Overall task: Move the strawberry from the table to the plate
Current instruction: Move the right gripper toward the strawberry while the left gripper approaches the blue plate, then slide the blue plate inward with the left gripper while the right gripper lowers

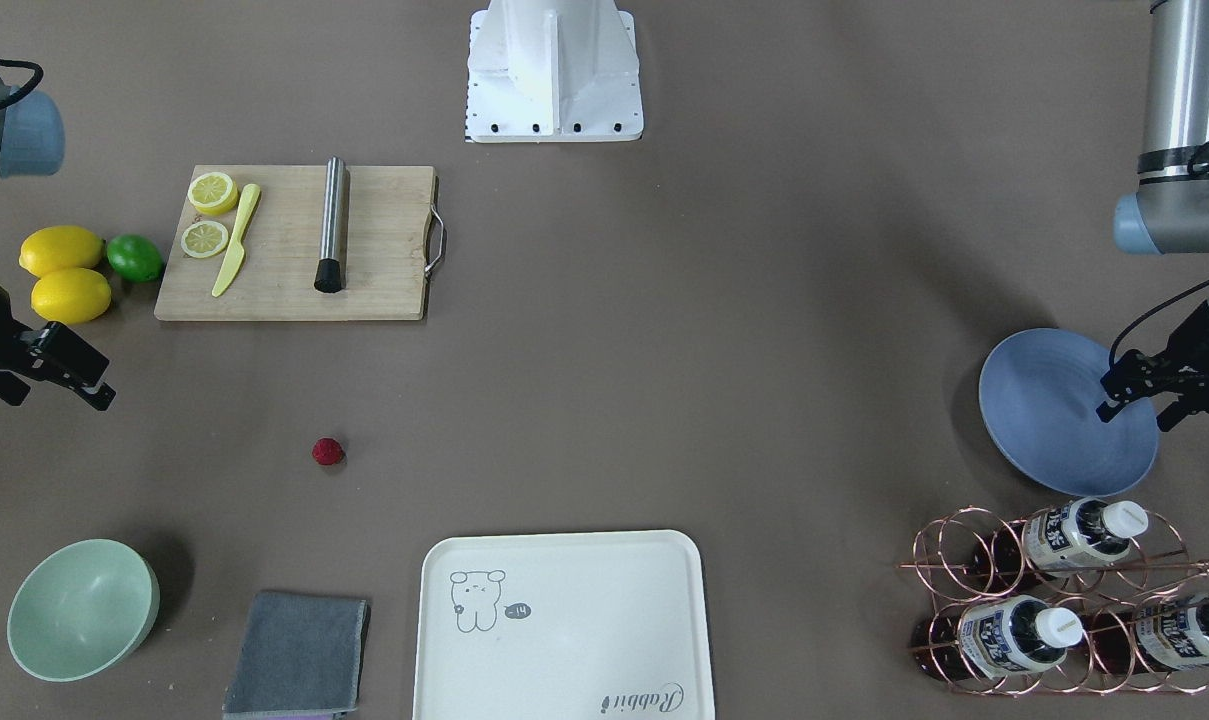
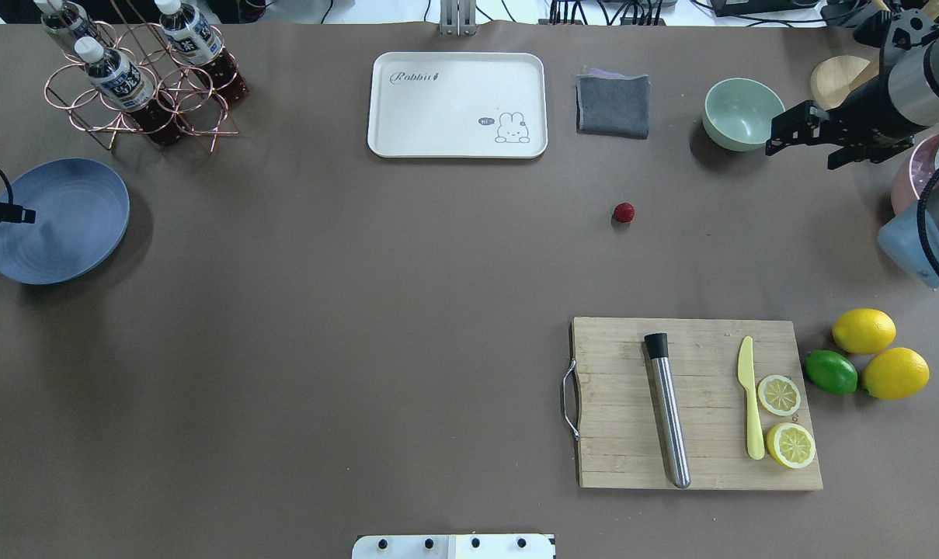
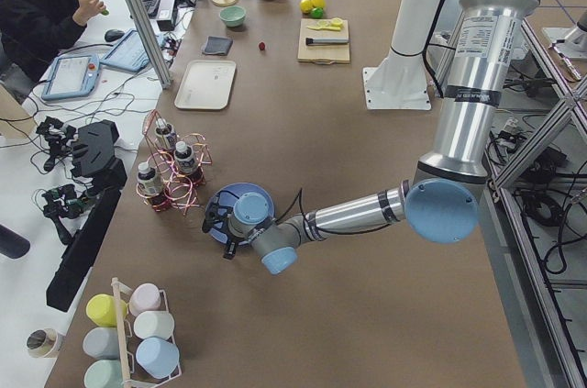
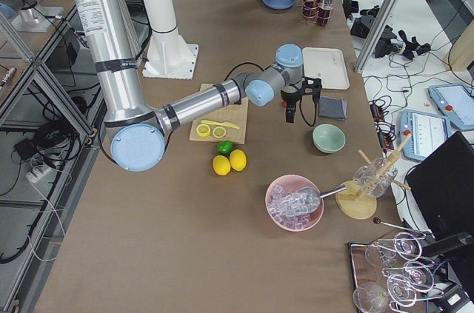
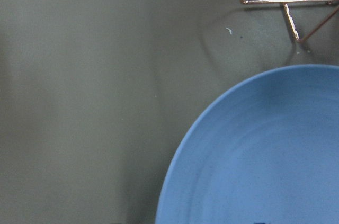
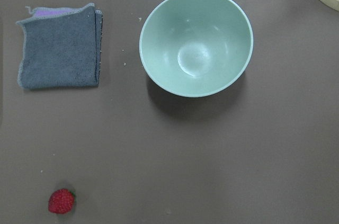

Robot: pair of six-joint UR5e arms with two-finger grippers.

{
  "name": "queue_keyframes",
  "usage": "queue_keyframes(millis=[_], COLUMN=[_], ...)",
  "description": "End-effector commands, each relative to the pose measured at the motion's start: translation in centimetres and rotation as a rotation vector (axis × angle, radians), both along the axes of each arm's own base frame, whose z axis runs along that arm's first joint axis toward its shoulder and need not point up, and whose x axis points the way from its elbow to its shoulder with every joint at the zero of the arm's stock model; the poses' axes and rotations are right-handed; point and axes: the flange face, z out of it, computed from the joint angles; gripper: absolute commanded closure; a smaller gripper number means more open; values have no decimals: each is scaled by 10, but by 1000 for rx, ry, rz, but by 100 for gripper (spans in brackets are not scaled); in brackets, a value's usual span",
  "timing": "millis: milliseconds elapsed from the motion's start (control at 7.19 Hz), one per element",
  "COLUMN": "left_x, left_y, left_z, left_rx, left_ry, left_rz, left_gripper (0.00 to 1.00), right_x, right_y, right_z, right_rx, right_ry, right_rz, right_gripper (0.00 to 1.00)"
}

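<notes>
The strawberry (image 1: 328,452) (image 2: 624,212) is a tiny red berry lying alone on the bare brown table (image 2: 360,310); the right wrist view shows it low at the left (image 6: 62,201). The blue plate (image 1: 1064,410) (image 2: 53,221) sits empty at the table's far end, next to the bottle rack. My left gripper (image 1: 1136,412) hovers open over the plate's edge, holding nothing; the left wrist view looks down on the plate rim (image 5: 254,155). My right gripper (image 2: 805,153) (image 1: 59,398) hangs open and empty beside the mint bowl, well off from the strawberry.
A mint bowl (image 2: 741,114) and a grey cloth (image 2: 613,105) lie beyond the strawberry. A cream tray (image 2: 457,105) sits mid-table. A cutting board (image 2: 694,404) holds lemon slices, a knife and a metal rod, with lemons and a lime (image 2: 830,371) beside it. A copper bottle rack (image 2: 139,85) stands near the plate.
</notes>
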Motion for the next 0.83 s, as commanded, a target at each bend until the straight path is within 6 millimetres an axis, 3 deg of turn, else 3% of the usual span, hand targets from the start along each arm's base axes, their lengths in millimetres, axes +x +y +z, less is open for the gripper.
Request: queue_keyframes(millis=[0,278,695], left_x=[1,-17,-28], left_y=[8,0,-3], left_z=[-2,-13,-59], left_rx=[-8,-98,-259], left_ry=[33,116,283], left_rz=[39,75,111], left_gripper=[100,100,100], right_x=[2,6,12], right_y=[1,10,21], right_z=[-1,6,7], right_rx=[0,-8,-18], right_ry=[0,3,-1], right_rz=[5,6,15], right_gripper=[0,0,0])
